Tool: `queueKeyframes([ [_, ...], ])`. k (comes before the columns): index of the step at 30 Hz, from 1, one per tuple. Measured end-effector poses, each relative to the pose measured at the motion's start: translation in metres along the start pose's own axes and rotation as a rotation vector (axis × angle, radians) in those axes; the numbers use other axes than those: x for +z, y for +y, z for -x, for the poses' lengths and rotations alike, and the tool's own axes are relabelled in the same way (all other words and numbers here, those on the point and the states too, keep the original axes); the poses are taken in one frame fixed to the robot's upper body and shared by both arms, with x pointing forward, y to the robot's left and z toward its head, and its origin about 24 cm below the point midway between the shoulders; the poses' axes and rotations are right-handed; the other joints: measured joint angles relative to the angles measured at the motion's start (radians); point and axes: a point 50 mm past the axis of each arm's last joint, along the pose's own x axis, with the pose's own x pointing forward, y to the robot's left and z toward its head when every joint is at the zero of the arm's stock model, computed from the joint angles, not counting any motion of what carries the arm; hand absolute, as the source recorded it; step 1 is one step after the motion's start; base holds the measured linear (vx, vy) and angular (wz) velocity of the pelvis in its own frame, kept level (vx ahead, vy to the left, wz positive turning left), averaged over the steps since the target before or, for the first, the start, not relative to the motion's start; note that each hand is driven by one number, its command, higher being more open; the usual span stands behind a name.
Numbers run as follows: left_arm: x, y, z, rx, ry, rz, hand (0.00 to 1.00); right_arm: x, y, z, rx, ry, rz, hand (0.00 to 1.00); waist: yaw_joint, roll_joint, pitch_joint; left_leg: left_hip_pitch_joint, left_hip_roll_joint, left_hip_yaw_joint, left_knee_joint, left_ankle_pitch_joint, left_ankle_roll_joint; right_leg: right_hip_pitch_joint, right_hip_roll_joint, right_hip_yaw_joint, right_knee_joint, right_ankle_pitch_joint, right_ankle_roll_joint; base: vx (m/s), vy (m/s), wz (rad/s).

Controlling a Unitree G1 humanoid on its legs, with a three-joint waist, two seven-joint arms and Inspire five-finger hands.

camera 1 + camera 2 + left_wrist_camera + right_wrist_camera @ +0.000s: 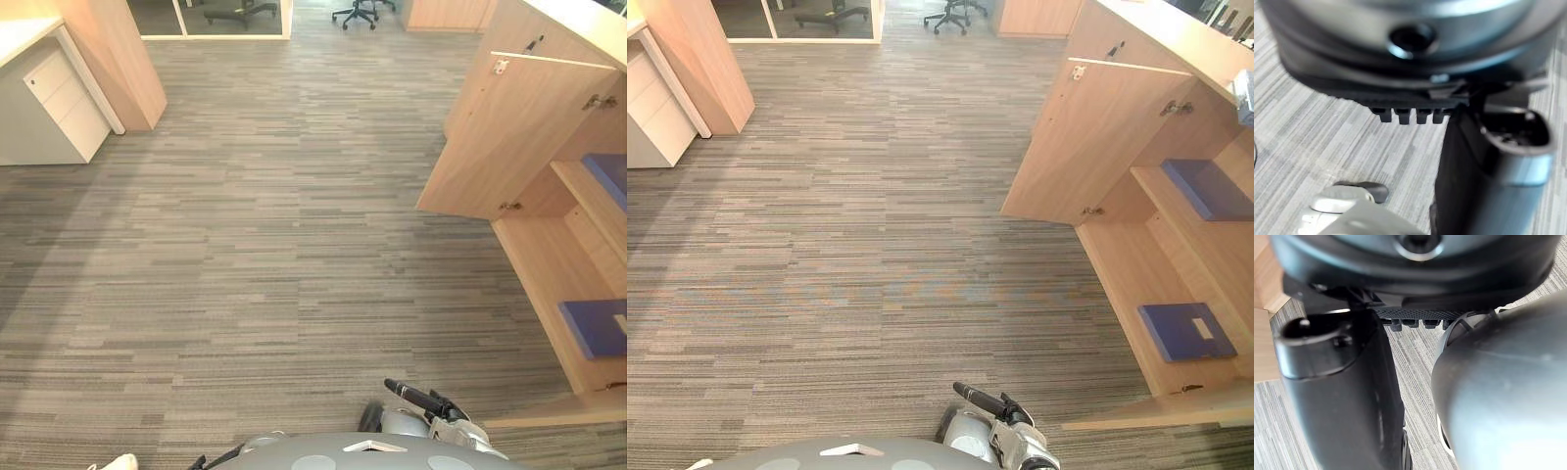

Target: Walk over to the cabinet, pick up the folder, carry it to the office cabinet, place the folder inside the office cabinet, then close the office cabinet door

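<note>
Right hand (419, 399) was empty, fingers straight, at frame bottom; left hand (1400, 93) was loose and empty too.
Upper folder (1210, 188) and lower folder (1183, 330) lay shelved in cabinet (1117, 279) at right, door (1087, 147) open. Risk: lower folder sat near the shelf front, so the closing door could catch it.

An office: grey striped carpet (245, 245) throughout, wheeled office chairs (358, 12) at the far end, a white drawer pedestal (67, 98) under a desktop (20, 34), and an open wooden cabinet (1087, 147) shelving blue folders (1185, 330).
</note>
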Motion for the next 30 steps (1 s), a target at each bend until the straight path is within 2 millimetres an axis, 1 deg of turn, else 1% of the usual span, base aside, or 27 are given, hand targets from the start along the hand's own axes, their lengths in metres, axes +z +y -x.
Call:
queueKeyframes([
  [1, 0.0, 0.001, 0.0, 0.003, 0.001, 0.008, 1.0, 0.0, 0.0, 0.0, -0.001, -0.004, -0.013, 1.0, 0.003, -0.001, 0.005, 0.008, 0.009, 0.008, 0.001, -0.008, -0.015, -0.01, -0.003, -0.003, -0.036, 0.026, 0.007, 0.19, -0.189, -0.33],
  [2, 0.0, 0.003, 0.0, 0.015, 0.0, 0.033, 1.0, 0.0, 0.0, 0.0, -0.001, -0.01, -0.035, 1.0, 0.01, -0.008, 0.012, 0.025, 0.026, 0.019, 0.008, -0.027, -0.046, -0.032, -0.019, -0.004, -0.064, 0.06, 0.01, 0.3, -0.286, -0.35],
  [3, 0.002, 0.006, 0.0, 0.029, -0.006, 0.049, 1.0, -0.005, -0.001, 0.001, -0.003, -0.003, -0.059, 1.0, 0.016, -0.019, 0.015, 0.045, 0.041, 0.026, 0.014, -0.048, -0.077, -0.04, -0.041, -0.01, -0.062, 0.083, 0.002, 0.34, -0.315, -0.3],
  [4, 0.003, 0.007, 0.0, 0.035, -0.009, 0.057, 1.0, -0.007, -0.001, 0.002, -0.004, -0.001, -0.061, 1.0, 0.016, -0.026, 0.014, 0.057, 0.049, 0.028, 0.015, -0.059, -0.094, -0.039, -0.054, -0.016, -0.059, 0.093, -0.008, 0.38, -0.342, -0.14],
  [5, 0.006, 0.008, -0.001, 0.041, -0.017, 0.063, 1.0, -0.011, -0.001, 0.002, -0.005, 0.009, -0.07, 1.0, 0.016, -0.039, 0.013, 0.08, 0.063, 0.027, 0.016, -0.083, -0.122, -0.033, -0.066, -0.023, -0.05, 0.102, -0.011, 0.51, -0.433, -0.12],
  [6, 0.008, 0.003, -0.001, 0.029, -0.016, 0.063, 1.0, -0.01, -0.005, 0.003, -0.017, 0.007, -0.105, 1.0, 0.014, -0.025, 0.01, 0.1, 0.111, 0.034, 0.01, -0.097, -0.152, -0.04, -0.037, -0.027, -0.01, 0.197, -0.039, 0.53, -0.446, -0.07],
  [7, 0.006, 0.001, -0.001, 0.022, -0.006, 0.063, 1.0, -0.008, -0.008, 0.003, -0.018, -0.003, -0.124, 1.0, 0.008, -0.01, 0.003, 0.11, 0.142, 0.034, 0.003, -0.093, -0.16, -0.046, -0.01, -0.029, 0.012, 0.202, -0.05, 0.71, -0.55, -0.17],
  [8, 0.009, -0.007, -0.002, -0.001, -0.006, 0.073, 1.0, -0.003, -0.008, 0.002, -0.023, -0.017, -0.127, 1.0, 0.01, 0.028, -0.006, 0.119, 0.199, 0.026, 0.006, -0.054, -0.177, -0.052, 0.053, -0.039, 0.04, 0.147, -0.086, 0.5, -0.383, -0.21],
  [9, 0.011, -0.011, -0.002, -0.014, -0.012, 0.076, 1.0, -0.004, -0.007, 0.002, -0.022, -0.011, -0.128, 1.0, 0.015, 0.028, -0.005, 0.112, 0.221, 0.013, 0.035, -0.028, -0.184, -0.05, 0.074, -0.036, 0.045, 0.127, -0.098, 0.8, -0.595, -0.55],
  [10, 0.017, -0.013, -0.003, -0.03, -0.027, 0.107, 1.0, -0.01, -0.004, 0.002, -0.017, 0.011, -0.136, 1.0, 0.016, 0.015, -0.008, 0.058, 0.276, -0.049, 0.209, 0.048, -0.156, -0.013, 0.124, -0.023, 0.038, 0.082, -0.115, 0.66, -0.482, -0.54],
  [12, 0.019, -0.016, -0.003, -0.037, -0.036, 0.109, 1.0, -0.013, -0.005, 0.002, -0.021, 0.026, -0.132, 1.0, 0.017, 0.013, -0.008, 0.016, 0.313, -0.088, 0.37, 0.098, -0.1, 0.033, 0.154, -0.006, 0.017, 0.051, -0.116, 0.6, -0.354, -0.54],
  [13, 0.022, -0.017, -0.003, -0.045, -0.054, 0.102, 1.0, -0.017, -0.007, 0.003, -0.025, 0.043, -0.122, 1.0, 0.017, 0.014, -0.008, -0.028, 0.343, -0.118, 0.569, 0.115, -0.087, 0.103, 0.196, 0.025, -0.013, 0.024, -0.12, 0.54, -0.236, -0.6],
  [14, 0.024, -0.018, -0.002, -0.05, -0.059, 0.092, 1.0, -0.019, -0.008, 0.003, -0.026, 0.053, -0.115, 1.0, 0.017, 0.01, -0.006, -0.045, 0.351, -0.121, 0.63, 0.108, -0.091, 0.132, 0.211, 0.039, -0.027, 0.016, -0.122, 0.64, -0.23, -0.8],
  [16, 0.029, -0.018, -0.003, -0.057, -0.082, 0.068, 1.0, -0.021, -0.006, 0.003, -0.02, 0.068, -0.087, 1.0, 0.017, 0.008, -0.006, -0.115, 0.345, -0.107, 0.784, 0.024, -0.09, 0.239, 0.25, 0.118, -0.079, -0.022, -0.133, 0.5, -0.108, -0.8],
  [17, 0.031, -0.018, -0.003, -0.058, -0.087, 0.076, 1.0, -0.022, -0.006, 0.003, -0.019, 0.071, -0.081, 1.0, 0.019, 0.006, -0.006, -0.137, 0.342, -0.095, 0.8, 0.003, -0.09, 0.259, 0.252, 0.139, -0.085, -0.029, -0.13, 0.45, -0.032, -0.91],
  [18, 0.034, -0.018, -0.003, -0.058, -0.104, 0.084, 1.0, -0.021, -0.005, 0.003, -0.018, 0.07, -0.08, 1.0, 0.021, 0.0, -0.005, -0.189, 0.324, -0.09, 0.806, -0.039, -0.084, 0.288, 0.251, 0.188, -0.087, -0.046, -0.124, 0.34, 0.011, -0.8],
  [19, 0.035, -0.018, -0.002, -0.056, -0.114, 0.091, 1.0, -0.021, -0.005, 0.003, -0.018, 0.069, -0.08, 1.0, 0.024, -0.002, -0.004, -0.22, 0.31, -0.095, 0.804, -0.06, -0.081, 0.301, 0.247, 0.211, -0.087, -0.054, -0.121, 0.41, 0.067, -1.1],
  [21, 0.04, -0.018, -0.002, -0.063, -0.141, 0.098, 1.0, -0.023, -0.003, 0.003, -0.024, 0.073, -0.092, 1.0, 0.036, -0.014, 0.001, -0.312, 0.237, -0.117, 0.702, -0.113, -0.084, 0.351, 0.209, 0.315, -0.082, -0.078, -0.091, 0.42, 0.186, -1.33],
  [22, 0.041, -0.018, -0.002, -0.063, -0.148, 0.101, 1.0, -0.022, -0.003, 0.003, -0.024, 0.072, -0.095, 1.0, 0.039, -0.017, 0.002, -0.329, 0.214, -0.13, 0.659, -0.118, -0.087, 0.365, 0.196, 0.346, -0.082, -0.085, -0.081, 0.37, 0.239, -1.47],
  [23, 0.042, -0.018, -0.002, -0.063, -0.154, 0.104, 1.0, -0.025, -0.004, 0.003, -0.03, 0.074, -0.115, 1.0, 0.038, -0.022, 0.006, -0.36, 0.161, -0.181, 0.547, -0.113, -0.097, 0.391, 0.166, 0.401, -0.081, -0.102, -0.055, 0.42, 0.385, -1.42],
  [24, 0.041, -0.02, -0.002, -0.056, -0.151, 0.106, 1.0, -0.029, -0.007, 0.005, -0.039, 0.077, -0.132, 1.0, 0.036, -0.023, 0.006, -0.377, 0.116, -0.251, 0.399, -0.08, -0.109, 0.408, 0.139, 0.455, -0.08, -0.125, -0.023, 0.34, 0.375, -1.41],
  [25, 0.04, -0.019, -0.002, -0.048, -0.148, 0.108, 1.0, -0.029, -0.009, 0.005, -0.042, 0.072, -0.132, 1.0, 0.034, -0.02, 0.006, -0.382, 0.101, -0.292, 0.322, -0.052, -0.112, 0.418, 0.131, 0.484, -0.079, -0.137, -0.006, 0.33, 0.41, -1.42],
  [26, 0.037, -0.02, -0.001, -0.044, -0.141, 0.117, 1.0, -0.031, -0.011, 0.007, -0.046, 0.064, -0.128, 1.0, 0.037, -0.02, 0.004, -0.379, 0.093, -0.325, 0.274, 0.064, -0.126, 0.434, 0.112, 0.541, -0.076, -0.159, 0.023, 0.4, 0.464, -1.43],
  [27, 0.04, -0.013, -0.002, -0.024, -0.147, 0.126, 1.0, -0.034, -0.005, 0.007, -0.029, 0.063, -0.113, 1.0, 0.037, -0.038, -0.002, -0.352, 0.065, -0.294, 0.278, 0.074, -0.104, 0.44, 0.084, 0.591, -0.07, -0.17, 0.023, 0.42, 0.426, -1.26],
  [28, 0.043, -0.01, -0.002, -0.013, -0.156, 0.117, 1.0, -0.036, -0.001, 0.007, -0.016, 0.062, -0.129, 1.0, 0.026, -0.052, -0.006, -0.35, 0.065, -0.281, 0.287, 0.055, -0.104, 0.429, 0.085, 0.598, -0.046, -0.169, 0.023, 0.51, 0.425, -0.95],
  [29, 0.046, -0.004, -0.003, 0.01, -0.168, 0.114, 1.0, -0.037, 0.006, 0.007, 0.003, 0.064, -0.127, 1.0, 0.016, -0.068, -0.01, -0.353, 0.073, -0.264, 0.332, 0.016, -0.112, 0.393, 0.106, 0.618, 0.006, -0.146, 0.013, 0.39, 0.232, -0.98],
  [30, 0.042, -0.001, -0.003, 0.019, -0.151, 0.125, 1.0, -0.041, 0.011, 0.007, 0.009, 0.075, -0.121, 1.0, 0.027, -0.082, -0.017, -0.35, 0.067, -0.278, 0.397, -0.012, -0.086, 0.384, 0.108, 0.651, 0.005, -0.124, 0.004, 0.38, 0.233, -1.15],
])
